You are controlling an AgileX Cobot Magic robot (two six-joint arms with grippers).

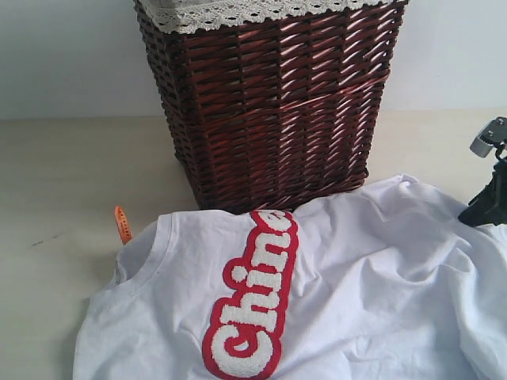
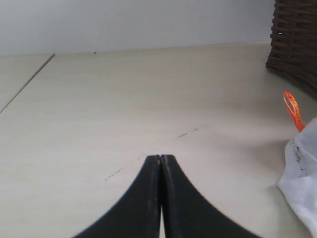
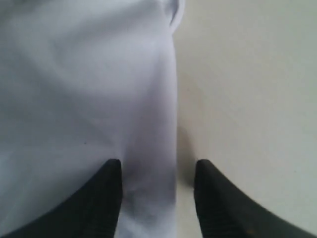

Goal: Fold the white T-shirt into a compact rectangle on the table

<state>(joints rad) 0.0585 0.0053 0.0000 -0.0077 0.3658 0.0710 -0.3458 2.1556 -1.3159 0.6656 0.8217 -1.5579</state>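
The white T-shirt lies rumpled on the pale beige table, its fuzzy white lettering on a red band facing up and its orange neck tag sticking out at the left. My right gripper is open and straddles the shirt's edge, one finger over the cloth and one over bare table. It shows at the right edge of the exterior view as the right gripper. My left gripper is shut on nothing above bare table, with the shirt's collar and orange tag off to one side.
A dark red-brown wicker basket with white lace trim stands right behind the shirt, touching its far edge. A pale wall closes the back. A seam line runs across the table in the left wrist view.
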